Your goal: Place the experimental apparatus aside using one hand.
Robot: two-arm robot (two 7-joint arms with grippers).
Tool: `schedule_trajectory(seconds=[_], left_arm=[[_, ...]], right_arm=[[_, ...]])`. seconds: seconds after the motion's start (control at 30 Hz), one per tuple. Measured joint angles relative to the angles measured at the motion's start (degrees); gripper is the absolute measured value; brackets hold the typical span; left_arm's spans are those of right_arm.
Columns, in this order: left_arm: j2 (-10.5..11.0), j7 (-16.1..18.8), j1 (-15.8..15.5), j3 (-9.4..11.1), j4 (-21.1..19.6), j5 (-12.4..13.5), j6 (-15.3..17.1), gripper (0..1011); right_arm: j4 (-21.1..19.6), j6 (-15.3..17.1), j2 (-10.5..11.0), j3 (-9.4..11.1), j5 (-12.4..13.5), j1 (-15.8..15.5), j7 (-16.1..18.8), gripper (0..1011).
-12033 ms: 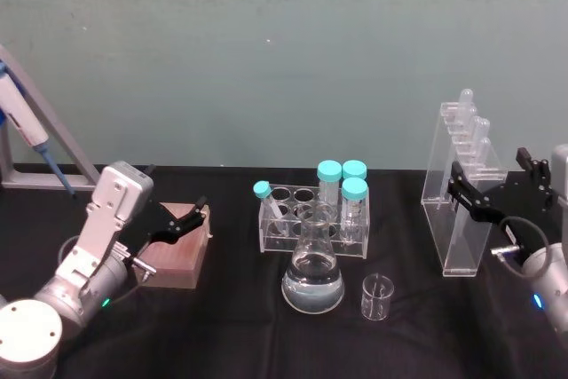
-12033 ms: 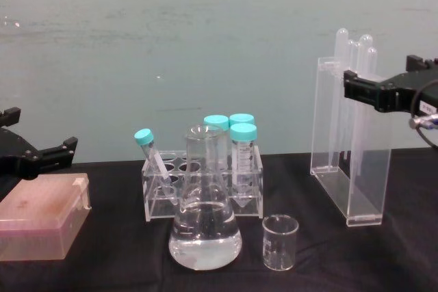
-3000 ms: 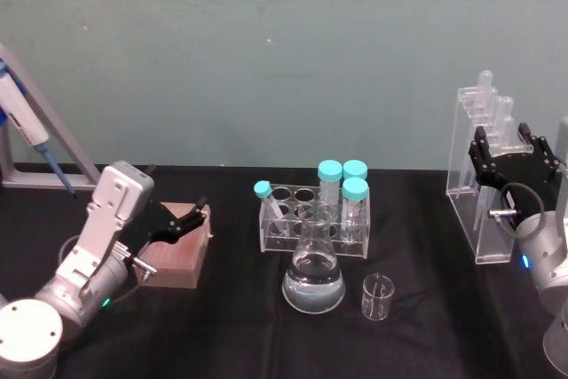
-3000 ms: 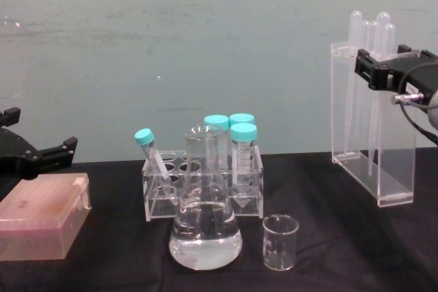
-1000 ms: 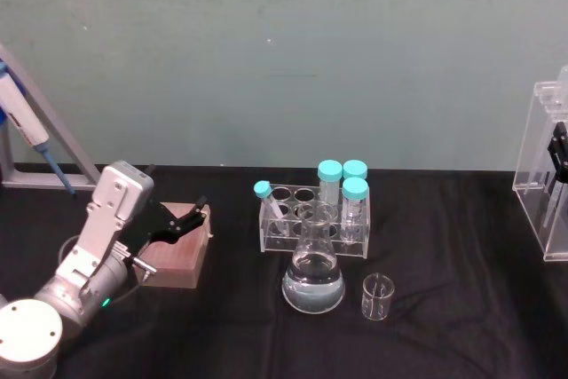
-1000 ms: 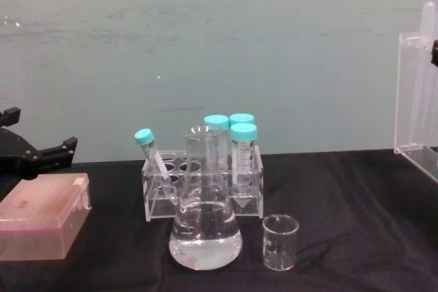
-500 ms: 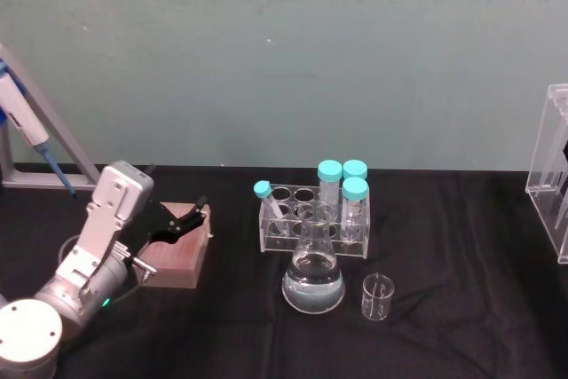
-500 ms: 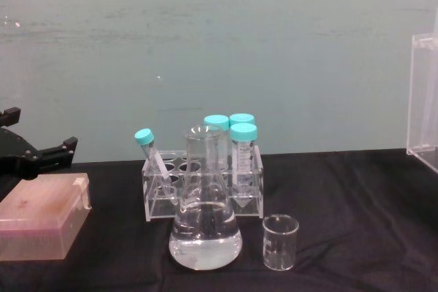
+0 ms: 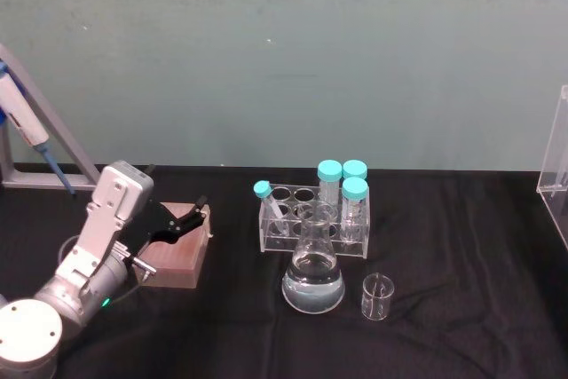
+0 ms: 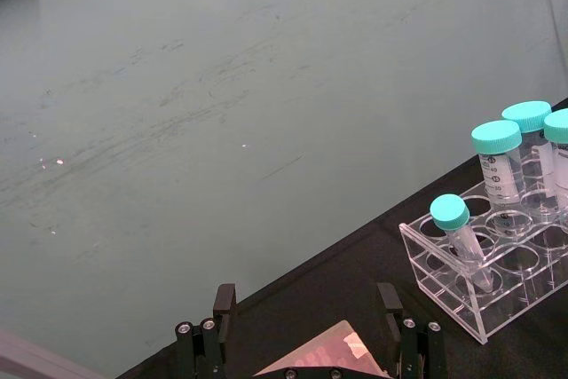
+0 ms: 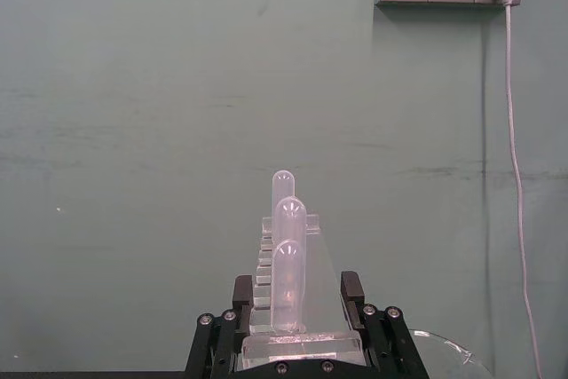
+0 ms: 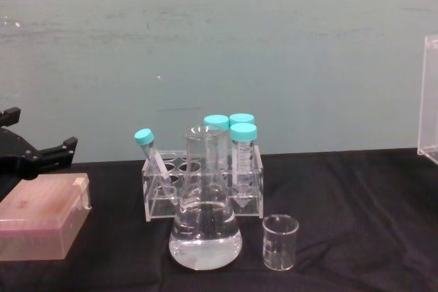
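Moved since half a second ago: the stand (image 9: 559,155) went further to my right; only its left side shows at the right edge of the head and chest views.
Right gripper (image 11: 295,288): its jaws pinch the stand from both sides near the top, and the long tubes (image 11: 286,277) rise between them.
Long axis of stand: upright, not tilted as far as I see; the tubes make one row running away from the wrist.
Stand and table (image 9: 461,246): I cannot tell if the foot touches the black cloth or hangs just over it, so I judge the coming move is straight down and then letting go.
Flask (image 9: 312,277) and beaker (image 9: 376,297): both stand at the middle, just beside each other, in front of the rack (image 9: 315,215), well apart from the stand.
Nearer arm: the beaker is on the right of the flask, so I judge the right arm is nearer.
Left gripper (image 9: 197,212): parked over the box (image 9: 177,255), jaws spread.
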Motion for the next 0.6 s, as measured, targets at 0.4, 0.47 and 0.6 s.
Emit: schedule_trajectory(seconds=[0.4, 0.47, 0.6], left_arm=[[0.0, 0.0, 0.0, 0.0, 0.0, 0.0, 0.0, 1000], [0.0, 0.0, 0.0, 0.0, 0.0, 0.0, 0.0, 1000], [0.0, 0.0, 0.0, 0.0, 0.0, 0.0, 0.0, 1000]], right_arm=[[1.7, -0.4, 0.6, 0.3, 1.2, 0.7, 1.0, 612], [2.0, -0.4, 0.6, 0.3, 1.4, 0.8, 1.2, 612], [2.5, -0.3, 0.6, 0.2, 1.6, 1.0, 1.3, 613]])
